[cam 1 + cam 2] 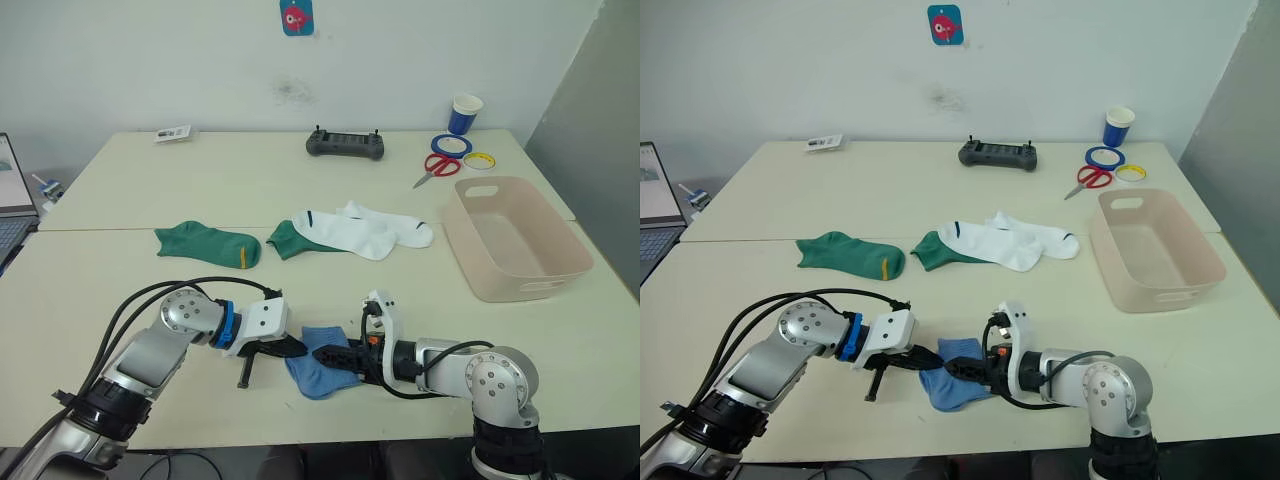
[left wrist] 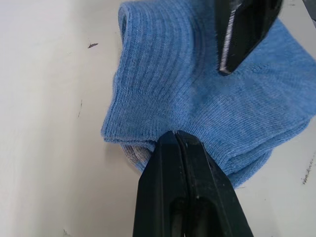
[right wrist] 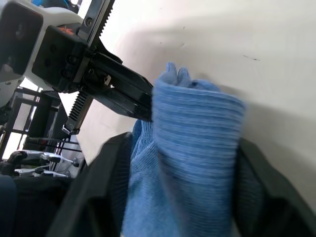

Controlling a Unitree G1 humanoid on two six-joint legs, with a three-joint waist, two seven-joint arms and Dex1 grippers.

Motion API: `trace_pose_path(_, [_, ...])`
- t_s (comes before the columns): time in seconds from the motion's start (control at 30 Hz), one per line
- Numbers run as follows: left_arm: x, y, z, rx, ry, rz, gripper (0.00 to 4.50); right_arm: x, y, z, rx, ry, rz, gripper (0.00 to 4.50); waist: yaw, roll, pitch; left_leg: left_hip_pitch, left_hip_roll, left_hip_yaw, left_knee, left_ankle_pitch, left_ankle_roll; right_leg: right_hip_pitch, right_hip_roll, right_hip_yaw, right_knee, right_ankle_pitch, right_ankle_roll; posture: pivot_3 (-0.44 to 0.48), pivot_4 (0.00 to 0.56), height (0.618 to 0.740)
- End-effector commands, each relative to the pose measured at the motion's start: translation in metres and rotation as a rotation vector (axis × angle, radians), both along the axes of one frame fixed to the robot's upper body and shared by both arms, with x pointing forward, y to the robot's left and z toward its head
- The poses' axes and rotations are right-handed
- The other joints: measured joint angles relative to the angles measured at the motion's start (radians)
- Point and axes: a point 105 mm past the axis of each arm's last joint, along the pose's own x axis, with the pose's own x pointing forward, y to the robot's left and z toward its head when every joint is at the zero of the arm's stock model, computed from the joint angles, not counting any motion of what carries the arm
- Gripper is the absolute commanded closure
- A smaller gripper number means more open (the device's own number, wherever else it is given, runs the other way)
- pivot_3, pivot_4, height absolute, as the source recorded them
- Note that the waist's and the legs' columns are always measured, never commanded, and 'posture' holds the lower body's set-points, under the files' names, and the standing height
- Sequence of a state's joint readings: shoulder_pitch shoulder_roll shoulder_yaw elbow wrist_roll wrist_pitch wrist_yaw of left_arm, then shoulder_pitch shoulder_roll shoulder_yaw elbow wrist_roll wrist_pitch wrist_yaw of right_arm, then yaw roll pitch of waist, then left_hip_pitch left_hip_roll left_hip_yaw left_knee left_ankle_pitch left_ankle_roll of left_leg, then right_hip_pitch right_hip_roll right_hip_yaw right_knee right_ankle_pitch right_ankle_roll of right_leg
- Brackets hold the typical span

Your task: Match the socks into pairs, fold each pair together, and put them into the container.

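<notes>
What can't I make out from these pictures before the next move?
- Whether the blue bundle holds one sock or two: layers overlap in both wrist views.
- Second green sock: white socks cover most of it, eye views.
- Right gripper: its fingers are blurred in its own wrist view.
- Laptop: cut off by the edge.

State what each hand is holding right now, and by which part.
Only the left hand holds the light blue socks. The left hand is shut on the edge near the cuff opening; the right hand is still closing on the bunched fabric at the opposite side, between its two fingers.
</notes>
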State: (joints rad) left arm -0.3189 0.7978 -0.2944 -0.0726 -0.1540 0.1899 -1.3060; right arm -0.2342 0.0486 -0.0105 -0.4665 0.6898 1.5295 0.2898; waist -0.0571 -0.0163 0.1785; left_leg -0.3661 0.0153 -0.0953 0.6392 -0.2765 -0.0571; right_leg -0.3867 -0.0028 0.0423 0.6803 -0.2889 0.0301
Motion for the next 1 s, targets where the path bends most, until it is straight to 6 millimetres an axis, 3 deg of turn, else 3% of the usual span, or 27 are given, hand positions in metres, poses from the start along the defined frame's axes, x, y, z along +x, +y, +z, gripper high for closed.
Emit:
trace_pose_path(0.03, [-0.004, 0.008, -0.011, 0.048, 0.041, 0.025, 4.5, -0.002, 0.005, 0.007, 0.036, -0.03, 0.014, 3.02, 0.0, 0.0, 0.0, 0.0, 0.0, 0.0, 0.0, 0.0, 0.0, 0.0, 0.0, 0.0, 0.0, 0.0, 0.0, 0.0, 0.15, 0.74])
trace_pose_path(0.17, [-0.002, 0.007, -0.008, 0.037, 0.042, 0.036, 4.5, -0.002, 0.002, 0.007, 0.032, -0.036, -0.001, 4.37, 0.0, 0.0, 0.0, 0.0, 0.0, 0.0, -0.001, 0.0, 0.0, -0.001, 0.0, 0.0, 0.0, 0.0, 0.0, 0.0, 0.15, 0.74])
trace_pose_path(0.2, [-0.001, 0.007, -0.007, 0.031, 0.043, 0.041, 4.5, -0.002, 0.001, 0.007, 0.031, -0.038, -0.005, 4.48, 0.0, 0.0, 0.0, 0.0, 0.0, 0.0, -0.001, 0.0, 0.0, -0.001, 0.0, 0.0, 0.0, 0.0, 0.0, 0.0, 0.15, 0.74])
trace_pose_path(0.37, [0.001, -0.001, 0.012, -0.071, 0.071, 0.054, 4.5, -0.004, -0.01, 0.012, 0.021, -0.079, -0.04, 4.49, 0.0, 0.0, 0.001, -0.001, 0.0, 0.0, -0.002, 0.0, 0.0, -0.001, 0.0, 0.0, 0.0, 0.0, 0.0, 0.0, 0.15, 0.74])
trace_pose_path(0.53, [0.009, -0.022, 0.058, -0.256, 0.117, 0.024, 4.5, -0.016, -0.042, 0.022, -0.07, -0.207, -0.085, 4.49, 0.009, 0.0, 0.003, -0.007, -0.001, -0.002, -0.001, 0.0, 0.0, -0.004, -0.001, -0.002, -0.002, -0.001, 0.0, 0.0, 0.15, 0.74])
trace_pose_path(0.7, [0.01, -0.058, 0.116, -0.401, 0.069, -0.135, 3.29, -0.027, -0.088, 0.039, -0.143, -0.324, -0.229, 4.49, 0.019, -0.001, 0.004, -0.017, -0.002, -0.005, 0.005, 0.0, 0.0, -0.01, -0.001, -0.005, -0.001, -0.001, 0.001, 0.0, 0.15, 0.74])
trace_pose_path(0.87, [0.015, -0.08, 0.144, -0.507, 0.029, -0.163, 1.75, -0.042, -0.106, 0.044, -0.202, -0.371, -0.262, 4.49, 0.009, -0.001, 0.004, -0.015, -0.001, -0.003, 0.004, 0.0, 0.0, -0.01, 0.0, -0.003, -0.001, -0.001, 0.001, 0.0, 0.15, 0.74])
trace_pose_path(1.0, [0.009, -0.092, 0.15, -0.464, 0.007, -0.222, 0.51, -0.039, -0.136, 0.07, -0.293, -0.531, -0.323, 4.49, 0.006, -0.001, 0.005, -0.015, -0.002, -0.002, 0.005, 0.0, 0.0, -0.01, 0.0, -0.002, 0.0, -0.001, 0.002, 0.0, 0.15, 0.74])
